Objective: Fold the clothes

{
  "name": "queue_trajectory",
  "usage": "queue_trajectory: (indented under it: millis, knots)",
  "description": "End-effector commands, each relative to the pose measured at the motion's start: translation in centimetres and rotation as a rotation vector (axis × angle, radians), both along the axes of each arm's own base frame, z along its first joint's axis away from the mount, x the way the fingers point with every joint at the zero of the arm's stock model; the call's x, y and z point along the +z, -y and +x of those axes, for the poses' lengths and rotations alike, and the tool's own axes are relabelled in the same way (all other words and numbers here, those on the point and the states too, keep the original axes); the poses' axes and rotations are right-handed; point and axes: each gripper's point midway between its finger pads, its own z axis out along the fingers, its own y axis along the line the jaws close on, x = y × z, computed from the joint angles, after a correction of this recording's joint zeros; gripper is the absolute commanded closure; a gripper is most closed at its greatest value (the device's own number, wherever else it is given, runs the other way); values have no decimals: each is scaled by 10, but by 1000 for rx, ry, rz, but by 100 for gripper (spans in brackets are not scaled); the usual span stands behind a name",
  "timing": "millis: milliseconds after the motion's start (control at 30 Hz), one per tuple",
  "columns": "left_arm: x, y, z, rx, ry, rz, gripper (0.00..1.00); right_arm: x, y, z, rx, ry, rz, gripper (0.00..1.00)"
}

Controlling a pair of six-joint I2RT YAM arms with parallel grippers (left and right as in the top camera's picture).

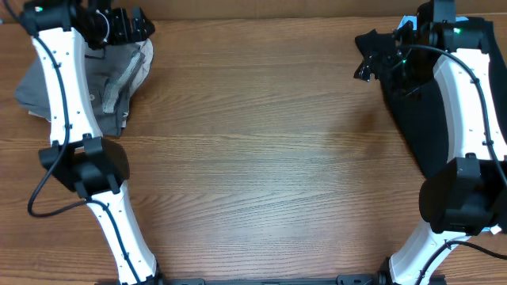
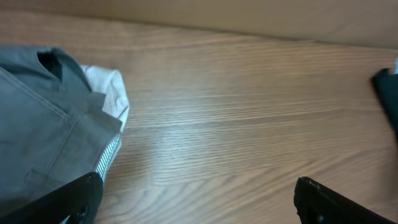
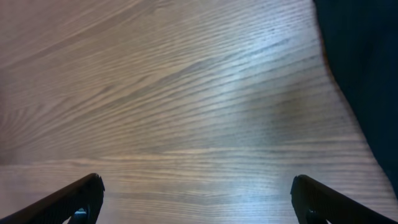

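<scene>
The grey shorts [image 1: 115, 87] lie crumpled at the table's far left corner, partly under my left arm. In the left wrist view the grey cloth [image 2: 43, 124] fills the left side, with a pale lining [image 2: 109, 90] turned out at its edge. My left gripper [image 1: 131, 28] hovers at the shorts' far right edge, open, with only bare wood between its fingers [image 2: 81, 202]. My right gripper [image 1: 371, 57] is open over bare wood at the far right, holding nothing; its fingertips [image 3: 78, 199] stand wide apart.
A large black garment [image 1: 416, 119] lies along the right side under my right arm, and shows in the right wrist view as a black cloth [image 3: 367, 68]. A wooden table [image 1: 261, 142] spans the middle.
</scene>
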Motion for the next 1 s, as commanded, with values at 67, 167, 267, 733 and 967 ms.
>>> queue_trajectory:
  millis: [67, 167, 267, 733, 967]
  knots:
    - [129, 15, -40, -22, 245, 1, 0, 122, -7, -9, 59, 276, -21, 0]
    - [143, 17, -47, -23, 272, 8, 0, 179, -9, -34, 59, 369, -32, 0]
    - [145, 17, -48, -22, 275, 9, 0, 223, -12, -69, 59, 443, -40, 0]
    - [140, 16, -46, -21, 265, 8, 0, 284, -16, -118, 59, 628, -61, 0]
    - [140, 16, -46, -21, 265, 9, 0, 283, -15, -116, 54, 628, -69, 0]
